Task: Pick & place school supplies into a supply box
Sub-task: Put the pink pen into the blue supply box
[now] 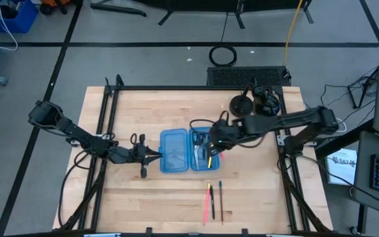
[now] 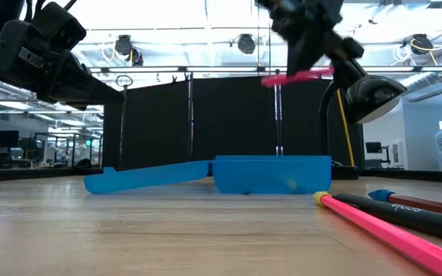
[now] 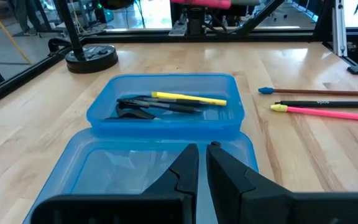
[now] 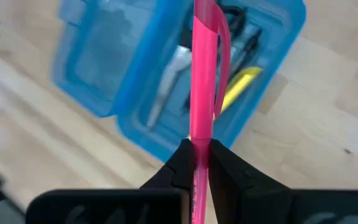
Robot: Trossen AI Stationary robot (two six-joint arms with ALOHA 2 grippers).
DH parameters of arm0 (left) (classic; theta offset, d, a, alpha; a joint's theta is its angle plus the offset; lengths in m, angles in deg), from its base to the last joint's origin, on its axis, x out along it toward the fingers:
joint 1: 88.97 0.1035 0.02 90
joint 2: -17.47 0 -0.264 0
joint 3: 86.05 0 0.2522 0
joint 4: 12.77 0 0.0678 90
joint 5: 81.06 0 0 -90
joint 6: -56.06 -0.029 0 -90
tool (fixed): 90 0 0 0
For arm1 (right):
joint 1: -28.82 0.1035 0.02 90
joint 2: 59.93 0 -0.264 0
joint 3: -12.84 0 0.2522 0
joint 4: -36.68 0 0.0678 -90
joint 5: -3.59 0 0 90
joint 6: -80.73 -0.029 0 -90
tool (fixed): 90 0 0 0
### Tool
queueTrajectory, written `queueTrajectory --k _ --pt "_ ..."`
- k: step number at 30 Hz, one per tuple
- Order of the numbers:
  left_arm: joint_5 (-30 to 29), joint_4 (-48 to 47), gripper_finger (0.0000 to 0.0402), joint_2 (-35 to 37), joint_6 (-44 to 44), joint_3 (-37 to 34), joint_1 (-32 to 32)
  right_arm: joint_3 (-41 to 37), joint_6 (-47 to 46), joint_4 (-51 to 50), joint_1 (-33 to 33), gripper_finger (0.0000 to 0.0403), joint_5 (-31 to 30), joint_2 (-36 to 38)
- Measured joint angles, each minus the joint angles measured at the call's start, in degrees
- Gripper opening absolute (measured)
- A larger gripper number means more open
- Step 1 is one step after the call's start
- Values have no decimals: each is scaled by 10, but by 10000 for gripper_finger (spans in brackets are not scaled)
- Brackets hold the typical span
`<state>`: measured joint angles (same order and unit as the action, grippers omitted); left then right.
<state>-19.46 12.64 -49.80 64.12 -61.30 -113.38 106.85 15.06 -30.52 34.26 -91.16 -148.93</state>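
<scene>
Right gripper (image 4: 195, 163): arm extended toward 9 o'clock, raised off the bench, fingers clamped. Left gripper (image 3: 202, 163): arm extended toward 3 o'clock, raised, fingers nearly together.

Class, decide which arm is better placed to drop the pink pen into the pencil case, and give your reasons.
Right. The right pincer is shut on the pink pen, above the case's deep half. The left pincer is empty beside the lid half.

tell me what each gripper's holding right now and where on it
The right gripper pinches a pink pen near its middle, above the supply box. The left gripper holds nothing, its fingers nearly together over the box's lid half.
</scene>
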Motion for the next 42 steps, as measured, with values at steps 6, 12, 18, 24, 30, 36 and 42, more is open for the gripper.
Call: queueTrajectory --k 6,12,18,24,30,36,42 --pt "0 -1 37 0 -1 0 0 0 6 21 -27 19 21 -57" --pt "0 -7 37 0 -4 0 0 0 19 79 -47 19 31 -104" --pt "6 -22 37 0 -4 0 0 0 5 95 -59 19 24 -154" --pt "49 -27 37 0 -4 0 0 0 -16 99 -60 19 -3 -183" --pt "62 -26 37 0 -3 0 0 0 -45 99 -62 19 -13 -201" --pt "63 -26 37 0 -3 0 0 -15 -82 122 -62 20 -12 -205" --pt "63 -26 37 0 -15 0 0 -41 -102 136 -61 21 3 -205"
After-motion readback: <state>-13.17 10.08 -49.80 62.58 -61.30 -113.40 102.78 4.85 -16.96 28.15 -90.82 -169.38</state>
